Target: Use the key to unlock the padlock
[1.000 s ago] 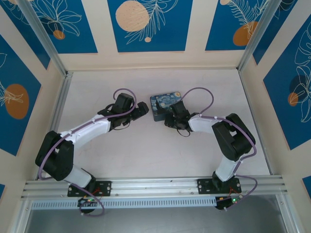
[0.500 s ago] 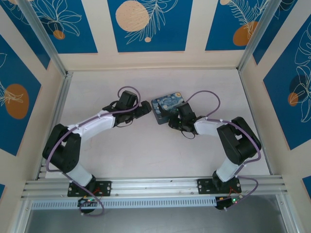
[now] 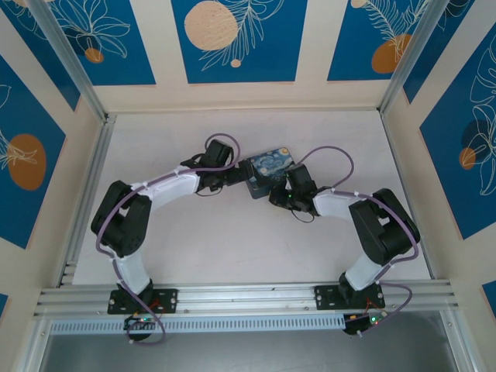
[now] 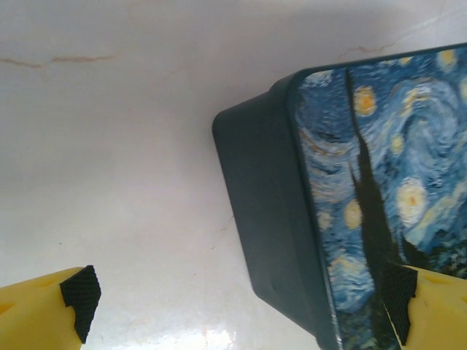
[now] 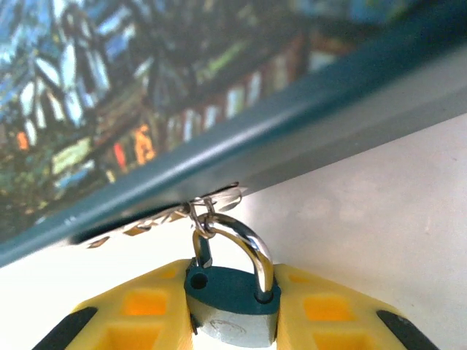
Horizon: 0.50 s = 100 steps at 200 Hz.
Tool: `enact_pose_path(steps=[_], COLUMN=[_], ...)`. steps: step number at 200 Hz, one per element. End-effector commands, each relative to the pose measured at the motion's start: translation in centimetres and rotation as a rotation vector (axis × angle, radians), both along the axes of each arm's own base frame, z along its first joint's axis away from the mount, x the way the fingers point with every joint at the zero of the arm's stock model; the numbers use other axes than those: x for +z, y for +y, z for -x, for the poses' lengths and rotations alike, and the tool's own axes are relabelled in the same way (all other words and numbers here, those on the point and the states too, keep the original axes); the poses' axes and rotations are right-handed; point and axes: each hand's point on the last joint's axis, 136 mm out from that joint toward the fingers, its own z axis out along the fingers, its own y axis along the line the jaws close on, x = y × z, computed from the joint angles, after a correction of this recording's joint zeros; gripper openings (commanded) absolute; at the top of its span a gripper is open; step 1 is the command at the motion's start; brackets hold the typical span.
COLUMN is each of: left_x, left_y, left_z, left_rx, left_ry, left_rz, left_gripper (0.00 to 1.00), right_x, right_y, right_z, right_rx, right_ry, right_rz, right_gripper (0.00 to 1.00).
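ok so right wrist view, closest to the lens: the right gripper [image 5: 232, 315] has its chunky yellow fingers [image 5: 139, 310] pinched in narrow on the tiny padlock with the bluish body and thin shiny shackle [image 5: 230, 293], body clamped between them

the lock's long axis runs 6 to 12 o'clock there, body at 6, shackle arching up to 12, where it looks hooked through a little metal loop [image 5: 206, 209] under the rim of the square dark tin with the swirly blue night-sky print [image 5: 146, 109]

from above, that gripper [image 3: 280, 194] sits at roughly the tin's [image 3: 267, 167] 5 o'clock, the left gripper [image 3: 232, 175] at its 9 o'clock

left wrist view: jaws wide, holding nothing, one black pad [image 4: 80, 297] over the pale table [image 4: 109, 146], the other over the lid corner

my guess is the key has to come in from the lock's 6 o'clock end, which I can't see between the fingers, and the left arm is the free one, just across the tin
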Motion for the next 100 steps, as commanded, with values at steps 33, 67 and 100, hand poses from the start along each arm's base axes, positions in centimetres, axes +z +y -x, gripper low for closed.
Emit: enact_pose_path(steps=[33,67,100], left_x=[-0.6,-0.8,-0.7], left_y=[-0.3,-0.1,-0.1], left_z=[0.2,0.3,0.3], left_rx=[-0.028,-0.025,-0.02], left_ry=[0.011,0.014,0.011], left_rz=[-0.031,-0.037,-0.031], left_gripper=[1.0,1.0,1.0], right_x=[0.9,1.7,2.8], right_y=[-1.1,-2.9,-3.9], right_z=[0.6,1.1,1.7], right_rx=[-0.013,-0.089,-0.135], right_ry=[-0.009,-0.017,-0.032], right_rz=[-0.028,0.014,0.056], right_gripper=[0.52,0.55,0.54])
